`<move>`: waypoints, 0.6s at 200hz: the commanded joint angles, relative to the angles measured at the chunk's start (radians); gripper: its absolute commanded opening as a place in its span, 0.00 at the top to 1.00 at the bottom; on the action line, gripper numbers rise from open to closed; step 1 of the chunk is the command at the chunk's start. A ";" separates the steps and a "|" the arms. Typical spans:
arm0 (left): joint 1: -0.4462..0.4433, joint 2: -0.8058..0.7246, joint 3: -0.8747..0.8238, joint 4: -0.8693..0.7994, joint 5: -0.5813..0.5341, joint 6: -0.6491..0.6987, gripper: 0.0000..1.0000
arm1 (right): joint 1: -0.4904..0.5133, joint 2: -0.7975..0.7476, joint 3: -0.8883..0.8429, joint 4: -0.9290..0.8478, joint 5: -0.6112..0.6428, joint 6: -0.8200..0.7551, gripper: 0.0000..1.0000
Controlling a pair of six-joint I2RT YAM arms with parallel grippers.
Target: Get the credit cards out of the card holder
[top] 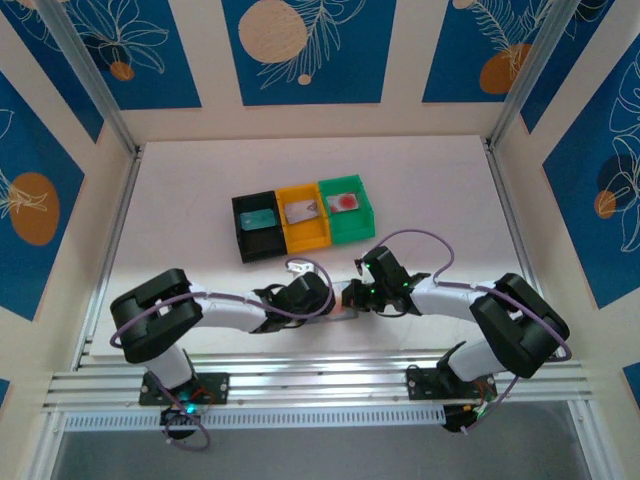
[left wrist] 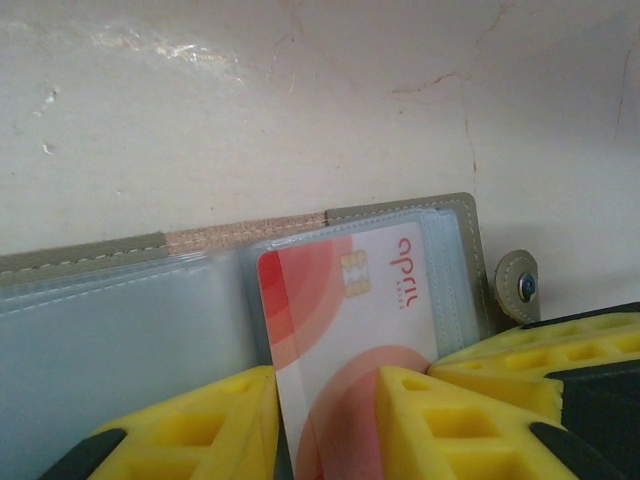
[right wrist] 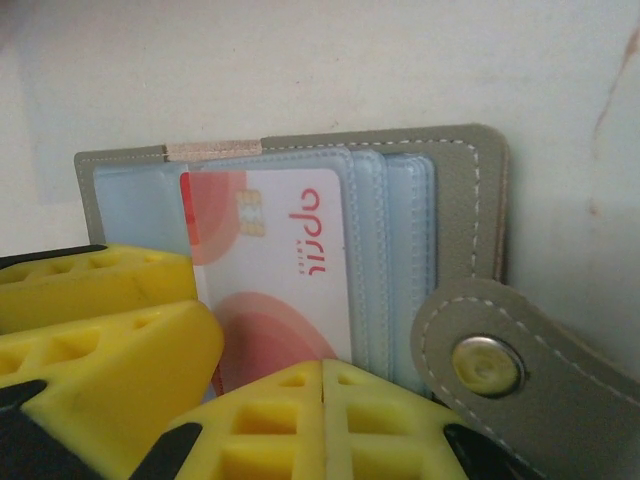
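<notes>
Since 3 cards (top: pixel 343 203) already lie in the bins (top: pixel 305 238), one per bin, the job looks mostly done. Top view: bins sit well ahead of both claws. L claw (top: pixel 333 297) and R claw (top: pixel 356 293) meet tip to tip, close to the arm bases.

L wrist view: holder (left wrist: pixel 120 330) lies unfolded flat on the table (left wrist: pixel 300 100), just ahead of the L claw. One card (left wrist: pixel 350 320), white w/ red arcs and a chip, is still at the holder's right-hand pocket and runs back btwn the claw's fingers (left wrist: pixel 200 430). The fingers stand part-way apart, one each side. It's unclear whether they clamp the card. Card's long axis runs outward from the claw, slightly tilted, chip end farthest away. Holder's long axis lies crosswise to the claw.

R wrist view: R claw's fingers are pressed together, prob. pinching the holder's near edge. The card is just ahead and a bit left, and the snap tab (right wrist: pixel 488 365) is just right of the claw. The other pockets look empty, so prob. this is the last card. Left to do: slide it fully out.
</notes>
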 commanded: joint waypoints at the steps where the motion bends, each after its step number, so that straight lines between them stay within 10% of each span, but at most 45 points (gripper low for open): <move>1: -0.011 0.018 0.004 0.010 0.002 0.023 0.70 | -0.001 0.038 -0.030 -0.049 0.015 0.004 1.00; 120: -0.010 -0.007 -0.006 -0.002 -0.020 0.023 0.82 | -0.002 0.048 -0.037 -0.044 0.009 0.007 1.00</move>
